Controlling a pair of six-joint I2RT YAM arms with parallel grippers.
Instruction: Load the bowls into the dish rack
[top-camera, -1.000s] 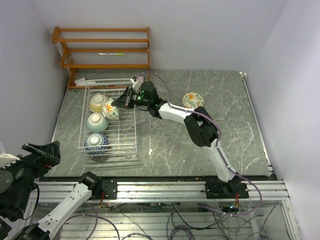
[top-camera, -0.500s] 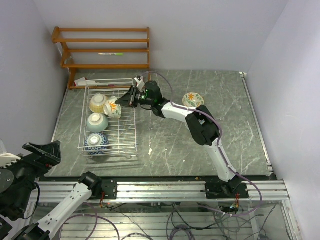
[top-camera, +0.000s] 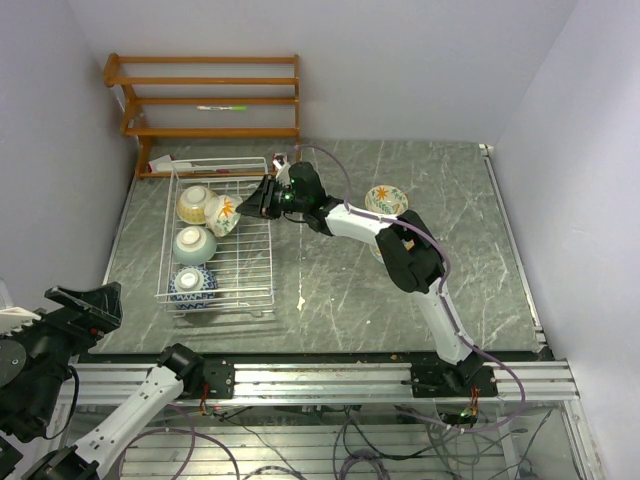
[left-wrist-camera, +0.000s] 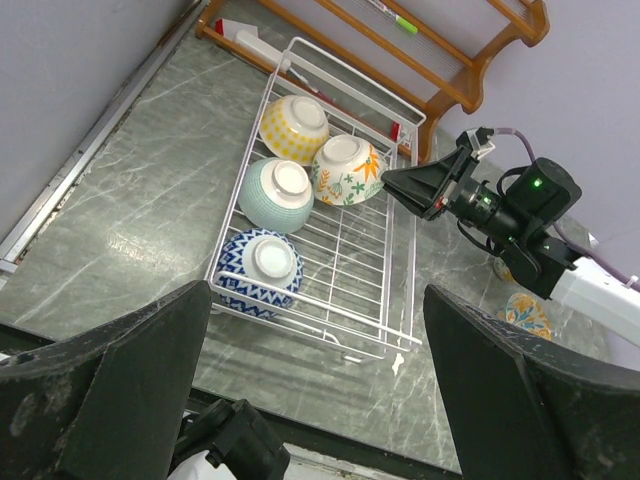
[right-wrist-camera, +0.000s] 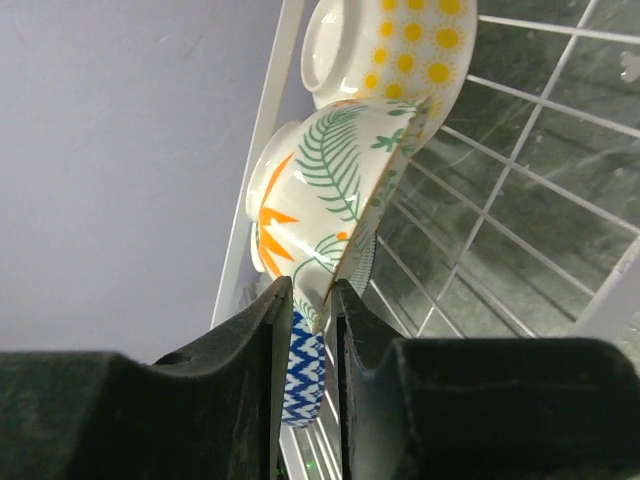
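Rim of leaf-pattern bowl (top-camera: 222, 215) sitting loose in opening right gripper (top-camera: 246, 207); bowl leaning inside dish rack (top-camera: 272, 262) at 3 o'clock of yellow bowl (top-camera: 194, 204). You're seating it: keep releasing gently (left gripper (top-camera: 82, 302) idling, spread wide).

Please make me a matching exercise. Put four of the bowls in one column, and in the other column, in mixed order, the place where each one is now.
Bowls
1. mint green bowl
2. blue zigzag bowl
3. yellow dotted bowl
4. flower bowl standing open side up

Places
A. on the table, outside the dish rack
B. near end of the rack
C. far left corner of the rack
D. middle of the rack, left side

Pairs: 1-D, 2-B, 3-C, 4-A
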